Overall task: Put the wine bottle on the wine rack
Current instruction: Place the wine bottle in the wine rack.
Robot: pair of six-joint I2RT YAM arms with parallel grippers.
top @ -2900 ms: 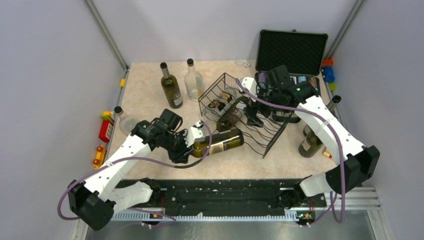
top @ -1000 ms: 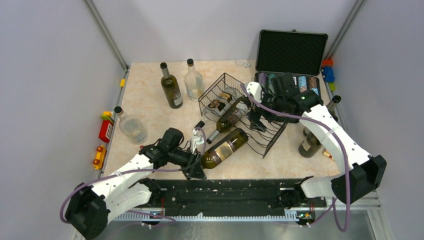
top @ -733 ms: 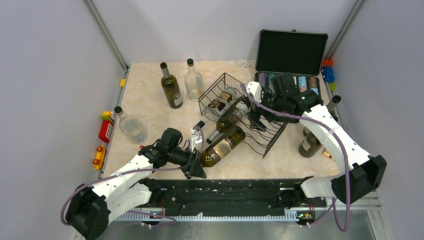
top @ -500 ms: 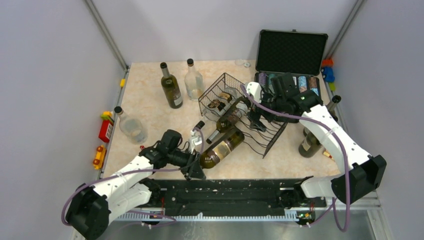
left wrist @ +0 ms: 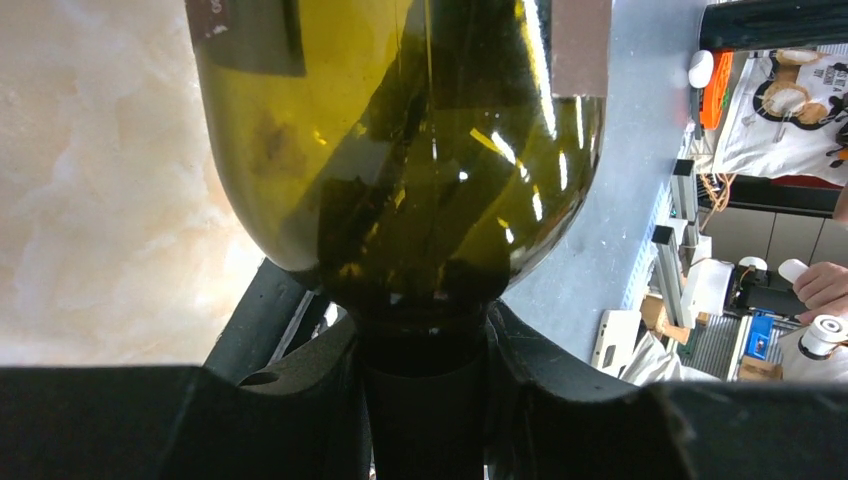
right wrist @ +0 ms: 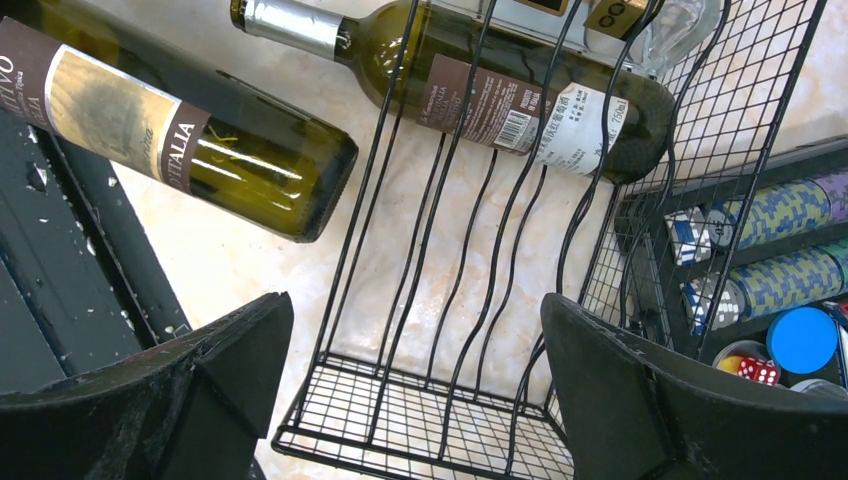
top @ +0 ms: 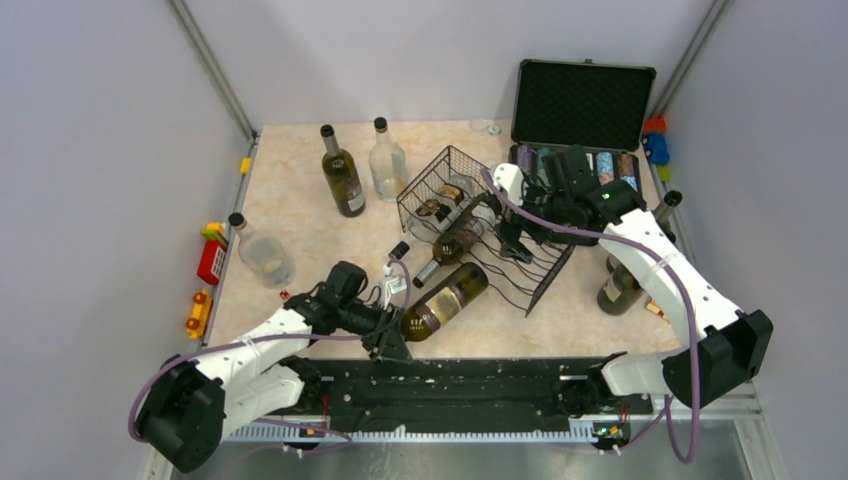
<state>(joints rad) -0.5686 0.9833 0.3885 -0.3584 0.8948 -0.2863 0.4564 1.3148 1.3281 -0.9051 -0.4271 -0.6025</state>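
Observation:
The wine bottle (top: 447, 299) is dark green with a tan label and lies slanted, its base toward the wine rack (top: 530, 268). My left gripper (top: 391, 335) is shut on its neck at the near side. In the left wrist view the bottle's shoulder (left wrist: 400, 150) fills the frame above my left gripper (left wrist: 425, 350). My right gripper (top: 514, 236) hangs open above the black wire rack. In the right wrist view the rack's wavy cradles (right wrist: 450, 300) lie under my open right gripper (right wrist: 415, 305), and the bottle's base (right wrist: 270, 180) sits at the rack's left edge.
Another green bottle (right wrist: 500, 100) lies in the rack's far cradle. Two bottles (top: 342, 172) (top: 387, 160) stand at the back. A clear bottle (top: 260, 255) stands at the left. A black case (top: 585, 100) with poker chips (right wrist: 780, 220) is behind the rack. Another bottle (top: 625, 282) stands at the right.
The left arm has swung toward the near edge, turning the bottle so its base points at the rack. In the last second it shifted only slightly. The right arm has stayed over the rack.

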